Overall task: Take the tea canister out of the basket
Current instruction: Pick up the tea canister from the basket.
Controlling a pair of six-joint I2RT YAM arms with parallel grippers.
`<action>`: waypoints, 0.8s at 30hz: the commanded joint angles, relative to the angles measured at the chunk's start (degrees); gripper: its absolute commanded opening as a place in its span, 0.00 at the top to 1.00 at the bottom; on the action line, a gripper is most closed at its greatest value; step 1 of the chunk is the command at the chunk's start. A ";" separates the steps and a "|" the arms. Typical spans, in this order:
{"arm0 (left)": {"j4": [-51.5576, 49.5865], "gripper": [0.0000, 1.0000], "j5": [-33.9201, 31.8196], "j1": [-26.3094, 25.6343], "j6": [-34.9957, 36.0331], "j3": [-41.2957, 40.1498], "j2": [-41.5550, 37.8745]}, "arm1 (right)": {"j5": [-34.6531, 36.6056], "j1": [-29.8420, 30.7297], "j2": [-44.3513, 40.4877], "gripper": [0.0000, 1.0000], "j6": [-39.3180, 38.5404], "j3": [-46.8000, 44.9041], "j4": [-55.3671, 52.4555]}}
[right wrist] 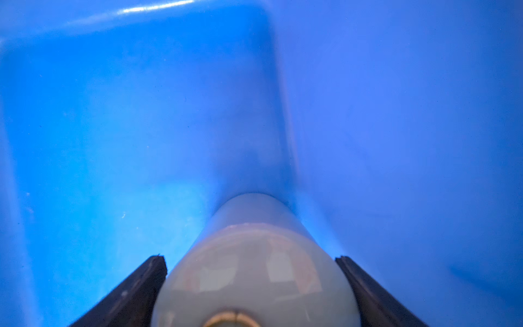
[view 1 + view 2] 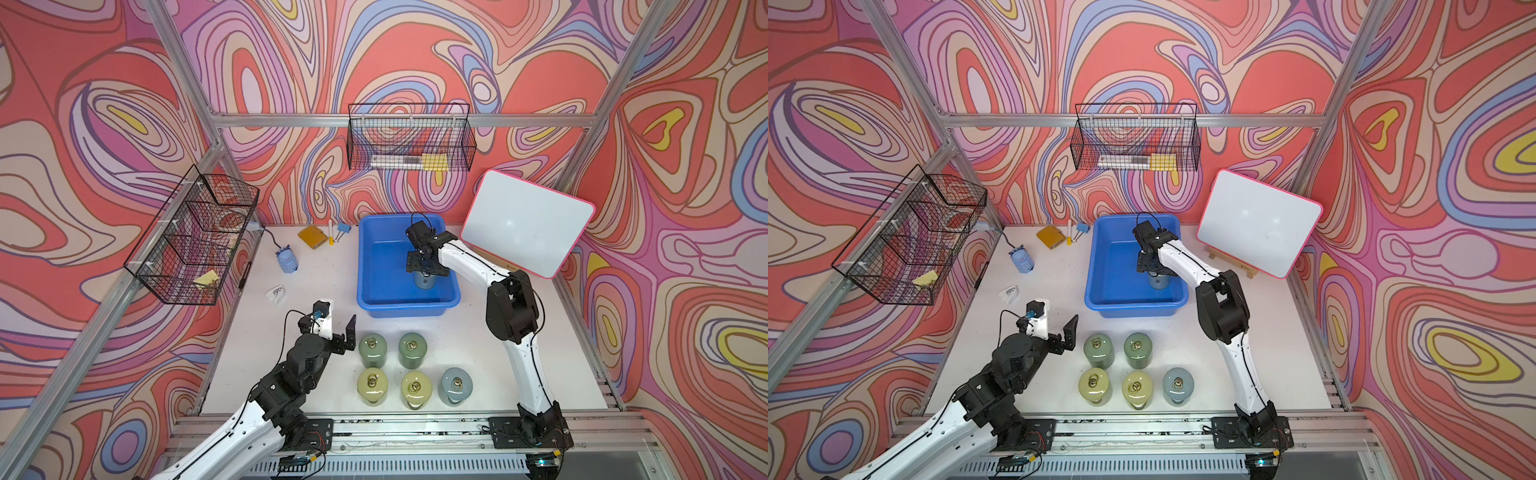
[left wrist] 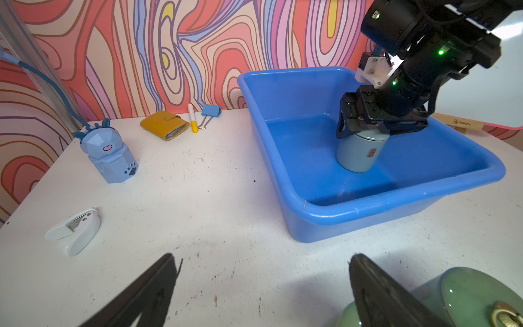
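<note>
Nearest the robot, five other canisters stood on the surface. The left end effector hung wide and empty beside them. Farther on, the tea canister stood on the floor of the basket, not yet lifted. The right end effector reached down with a jaw close at each side of its lid. Whether it gripped could not be told. The lift-out and set-down apparently remained.
</note>
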 commanded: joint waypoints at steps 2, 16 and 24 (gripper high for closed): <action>0.18 0.01 -0.36 0.18 -0.05 -0.59 0.12 | -0.18 -0.86 2.88 0.06 -1.11 2.08 -1.90; 0.19 0.01 -0.35 0.18 0.03 -0.60 0.12 | -1.92 -0.90 -0.07 0.27 -4.24 0.02 0.19; 0.12 0.01 -0.62 0.18 0.19 -0.59 0.04 | -2.30 -0.84 -1.99 0.34 -5.80 2.45 -1.99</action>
